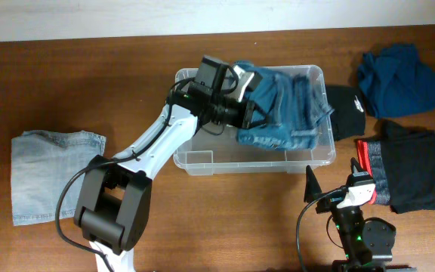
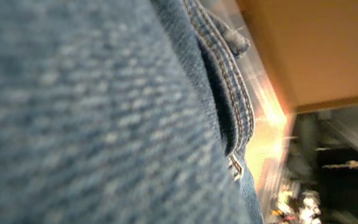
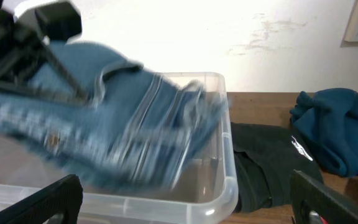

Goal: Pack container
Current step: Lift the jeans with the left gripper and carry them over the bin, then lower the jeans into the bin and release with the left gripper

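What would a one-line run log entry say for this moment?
left gripper: shut on blue denim garment | garment: held over clear plastic container | right gripper: open, holding nothing

Overhead: bright, even room light; soft shadows on the tabletop point(image 1: 66, 83).
Left wrist: jeans point(image 2: 73, 124) pressed close and blurred; orange glare at right.
Right wrist: jeans smeared by motion; wall point(image 3: 185, 31) washed out.

Jeans point(image 2: 73, 112) blurred close-up; container point(image 1: 195, 160) floor partly hidden beneath.
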`<move>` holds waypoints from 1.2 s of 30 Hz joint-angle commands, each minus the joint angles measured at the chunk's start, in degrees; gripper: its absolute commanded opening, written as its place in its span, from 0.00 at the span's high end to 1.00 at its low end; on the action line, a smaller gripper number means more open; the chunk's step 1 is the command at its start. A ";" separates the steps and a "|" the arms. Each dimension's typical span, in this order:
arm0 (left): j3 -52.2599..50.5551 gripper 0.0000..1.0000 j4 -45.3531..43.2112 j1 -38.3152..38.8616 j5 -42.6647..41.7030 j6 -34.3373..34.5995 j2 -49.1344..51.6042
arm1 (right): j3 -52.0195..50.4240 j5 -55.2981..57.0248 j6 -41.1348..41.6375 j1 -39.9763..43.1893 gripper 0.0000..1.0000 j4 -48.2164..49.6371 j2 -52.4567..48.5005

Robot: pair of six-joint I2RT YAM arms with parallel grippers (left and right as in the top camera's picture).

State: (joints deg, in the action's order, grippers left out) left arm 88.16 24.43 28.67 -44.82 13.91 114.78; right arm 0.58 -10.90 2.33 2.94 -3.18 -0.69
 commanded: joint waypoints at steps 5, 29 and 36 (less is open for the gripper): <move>1.68 1.00 10.51 -0.33 30.10 -5.05 -0.68 | -0.26 -0.90 -0.39 -0.31 0.01 -0.28 0.48; 3.10 0.98 21.59 -0.33 41.88 -4.35 -6.78 | -0.26 -0.90 -0.39 -0.31 0.01 -0.28 0.48; 3.10 0.99 21.94 -0.44 46.45 -1.33 -11.63 | -0.26 -0.90 -0.39 -0.31 0.01 -0.28 0.48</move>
State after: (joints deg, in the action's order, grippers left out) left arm 89.12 47.16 28.82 -3.60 10.63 108.95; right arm 0.58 -10.90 2.37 2.96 -3.18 -0.69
